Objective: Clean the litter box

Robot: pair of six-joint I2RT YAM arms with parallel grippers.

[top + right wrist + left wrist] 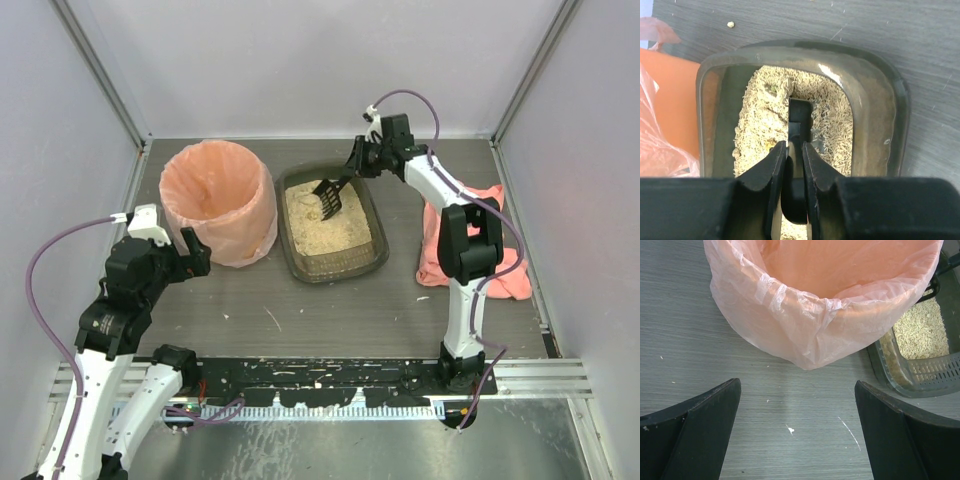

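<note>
The litter box point(335, 270) is dark olive-brown, its litter point(330, 235) beige. The bin bag point(215, 200) is peach-pink, the scoop point(328, 198) black, the cloth point(431, 250) pinkish-red.

No text, label, brand name, number or sign can be read in any of the three views.
</note>
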